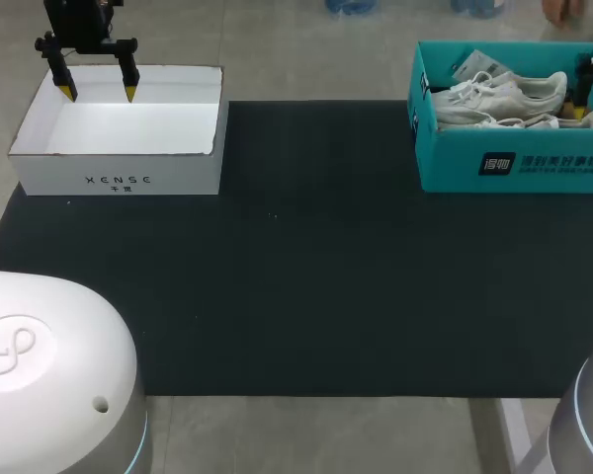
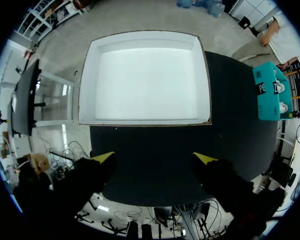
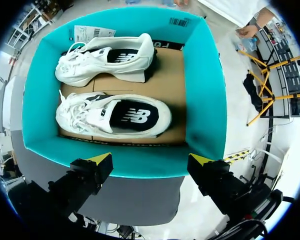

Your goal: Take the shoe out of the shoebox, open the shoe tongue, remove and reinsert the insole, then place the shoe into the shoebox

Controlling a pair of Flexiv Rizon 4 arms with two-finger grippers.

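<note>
A teal shoebox (image 1: 514, 163) stands at the table's far right with two white sneakers inside. In the right wrist view one shoe (image 3: 115, 116) sits upright nearer my fingers. The other shoe (image 3: 110, 57) also sits upright along the far wall. My right gripper (image 3: 150, 160) hangs open above the shoebox's near wall (image 3: 120, 165), touching nothing. In the head view its tip (image 1: 579, 111) shows only at the right edge. My left gripper (image 1: 99, 91) is open above an empty white box (image 1: 119, 180) at the far left.
A black mat (image 1: 306, 286) covers the table between the two boxes. In the left wrist view the white box's rim (image 2: 87, 85) lies ahead of the open gripper (image 2: 155, 158), and the teal shoebox (image 2: 266, 92) is far off to the side.
</note>
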